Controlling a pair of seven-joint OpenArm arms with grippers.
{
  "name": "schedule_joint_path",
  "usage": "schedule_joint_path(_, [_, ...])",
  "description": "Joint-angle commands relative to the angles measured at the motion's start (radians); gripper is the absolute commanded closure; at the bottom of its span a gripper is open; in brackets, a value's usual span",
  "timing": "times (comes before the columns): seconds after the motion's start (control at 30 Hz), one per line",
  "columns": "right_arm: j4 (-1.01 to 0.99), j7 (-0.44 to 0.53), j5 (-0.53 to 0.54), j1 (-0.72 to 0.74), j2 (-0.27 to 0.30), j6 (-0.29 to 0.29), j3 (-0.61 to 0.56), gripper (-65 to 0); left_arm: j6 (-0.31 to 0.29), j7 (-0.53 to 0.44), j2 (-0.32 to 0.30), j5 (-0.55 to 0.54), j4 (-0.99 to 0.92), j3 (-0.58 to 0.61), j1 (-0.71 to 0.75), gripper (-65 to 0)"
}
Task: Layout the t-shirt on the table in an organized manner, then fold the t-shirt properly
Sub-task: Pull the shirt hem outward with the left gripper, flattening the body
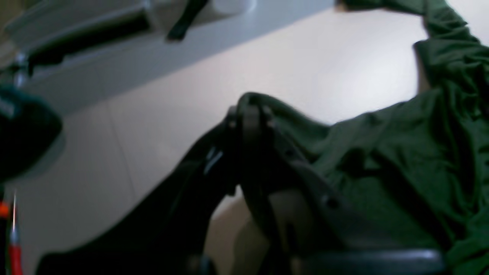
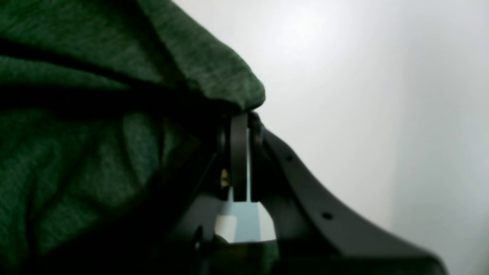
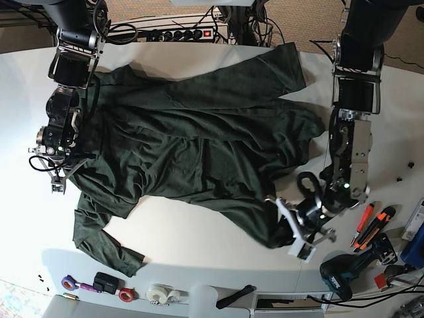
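Note:
The dark green t-shirt (image 3: 199,139) lies spread and wrinkled across the white table (image 3: 192,235), with one long sleeve trailing toward the front left. In the base view my left gripper (image 3: 275,202) sits at the shirt's lower right edge. The left wrist view shows that left gripper (image 1: 248,110) shut on a fold of the shirt (image 1: 401,160). My right gripper (image 3: 68,173) is at the shirt's left edge. Seen from the right wrist, the right gripper (image 2: 244,118) is shut on the shirt's (image 2: 95,114) edge, just above the table (image 2: 344,76).
Orange-handled hand tools (image 3: 371,226) and a teal drill (image 3: 344,273) lie at the right front. Tape rolls (image 3: 158,293) and small items line the front edge. A power strip (image 3: 179,30) with cables runs along the back edge.

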Motion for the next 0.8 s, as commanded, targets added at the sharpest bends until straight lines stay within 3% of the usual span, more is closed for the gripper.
schedule_joint_path(0.0, [0.013,-0.001,0.005,0.019,0.012,-0.003,0.002,0.0,0.005,-0.036,-0.005,0.018,-0.001,0.012,-0.047,0.0])
schedule_joint_path(0.07, [0.013,-0.002,0.005,0.019,0.012,-0.003,0.002,0.0,0.016,-0.053,-0.005,0.074,-0.035,0.050,-0.071,0.0])
schedule_joint_path(0.23, [0.013,-0.001,0.005,0.019,0.012,-0.003,0.002,0.0,0.143,-0.074,-0.005,0.187,-0.154,0.154,-0.132,0.0])
schedule_joint_path(0.43, [0.013,-0.001,0.005,0.019,0.012,-0.003,0.002,0.0,0.358,-0.126,-0.005,0.292,-0.314,0.214,-0.211,0.0])
schedule_joint_path(0.6, [0.013,0.000,0.005,0.019,0.012,-0.003,0.002,0.0,0.438,-0.169,-0.006,0.347,-0.376,0.215,-0.257,0.0])
schedule_joint_path(0.63, [0.013,0.000,0.005,0.019,0.012,-0.003,0.002,0.0,0.438,-0.182,-0.008,0.348,-0.381,0.215,-0.259,-4.0])
schedule_joint_path(0.73, [0.013,0.000,0.005,0.019,0.012,-0.003,0.002,0.0,0.419,-0.184,-0.007,0.325,-0.385,0.215,-0.259,-34.9])
schedule_joint_path(0.77, [0.013,0.000,0.005,0.019,0.012,-0.003,0.002,0.0,0.423,-0.184,-0.008,0.311,-0.385,0.215,-0.259,-40.7])
